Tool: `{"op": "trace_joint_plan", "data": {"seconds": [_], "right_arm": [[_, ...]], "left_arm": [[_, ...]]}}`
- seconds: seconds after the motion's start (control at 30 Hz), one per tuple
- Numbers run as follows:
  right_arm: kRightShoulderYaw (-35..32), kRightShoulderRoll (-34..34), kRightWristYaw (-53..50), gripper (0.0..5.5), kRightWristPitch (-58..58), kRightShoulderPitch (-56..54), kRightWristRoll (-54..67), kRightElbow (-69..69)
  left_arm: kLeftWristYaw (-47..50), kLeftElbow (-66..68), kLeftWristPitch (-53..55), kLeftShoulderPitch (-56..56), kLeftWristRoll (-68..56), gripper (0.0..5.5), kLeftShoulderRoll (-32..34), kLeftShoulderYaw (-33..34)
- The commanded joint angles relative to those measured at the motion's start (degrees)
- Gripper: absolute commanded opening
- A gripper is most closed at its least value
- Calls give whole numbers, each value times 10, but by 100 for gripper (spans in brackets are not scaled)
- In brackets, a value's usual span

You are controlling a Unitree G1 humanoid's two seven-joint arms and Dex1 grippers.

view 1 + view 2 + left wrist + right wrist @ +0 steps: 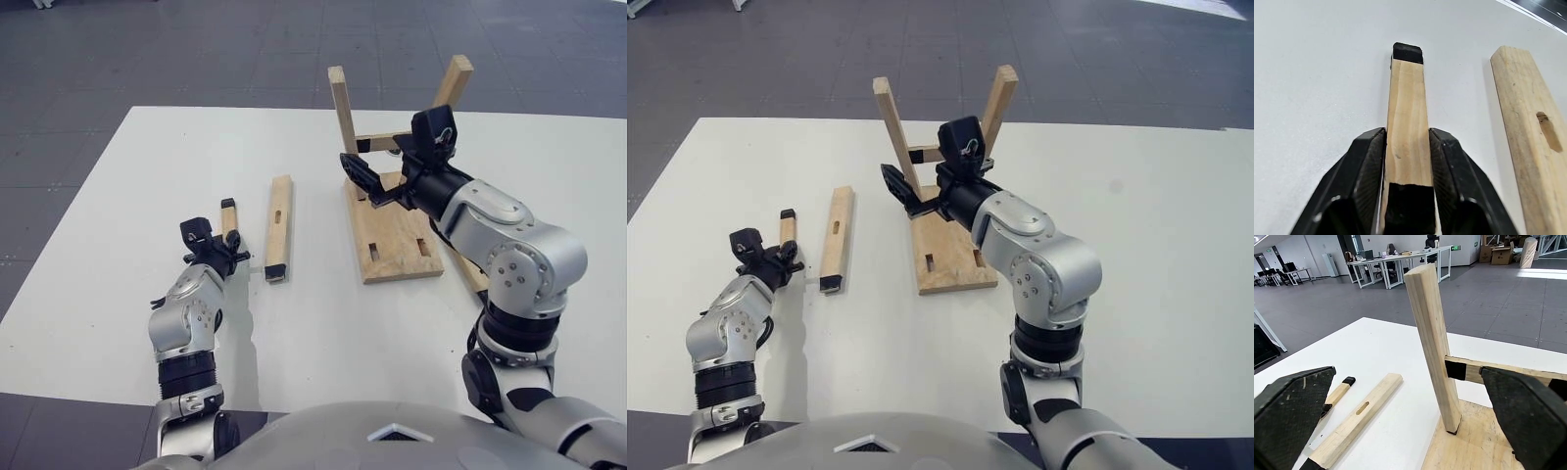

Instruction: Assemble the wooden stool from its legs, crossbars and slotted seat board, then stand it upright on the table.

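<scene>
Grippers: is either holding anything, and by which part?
Left gripper is shut on the crossbar, clamping its sides near one black end. Right gripper is open, with a leg between its jaws, holding nothing.

One seat board (392, 245), two upright legs (343, 108) (453, 83), two loose legs (278, 227), one fitted crossbar (377, 143), one loose crossbar (228, 223)

Gripping a crossbar (1408, 98) in the left claw (1408, 142) at the end of a low, outstretched forearm; holding the right claw (384, 181) wide open on a bent, inward-turned arm.
</scene>
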Motion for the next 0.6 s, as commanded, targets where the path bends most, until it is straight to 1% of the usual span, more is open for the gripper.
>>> {"op": "trace_joint_plan", "data": {"seconds": [0.03, 0.1, 0.13, 0.17, 0.23, 0.3, 0.37, 0.47, 0.6], "right_arm": [[-8, 0, -3, 550, 9, -21, 6, 2], [-16, 4, -3, 550, 11, -25, 12, 4], [-36, 19, -4, 550, 22, -28, 28, 5], [-62, 34, -5, 550, 35, -35, 47, 8], [-138, 52, 0, 550, 77, -73, 103, 28], [-206, 49, 12, 550, 120, -131, 155, 76], [-262, 51, 17, 550, 159, -192, 200, 129], [-339, 76, 4, 550, 216, -269, 249, 196], [-394, 91, -21, 550, 245, -338, 273, 251]], "left_arm": [[-5, 81, 31, 85, 25, 140, -4, -18], [-7, 41, -20, 87, 24, 140, -3, -9], [-5, -4, -49, 77, 25, 139, 0, -5], [-5, -47, -72, 63, 30, 139, 6, -6], [-9, -175, -82, 13, 4, 138, 17, -2], [-23, -277, -69, -26, -20, 131, 33, -16], [-36, -344, -41, -49, -40, 131, 46, -45], [-41, -392, -3, -79, -56, 131, 59, -85], [-41, -390, 10, -104, -45, 131, 53, -135]]}}
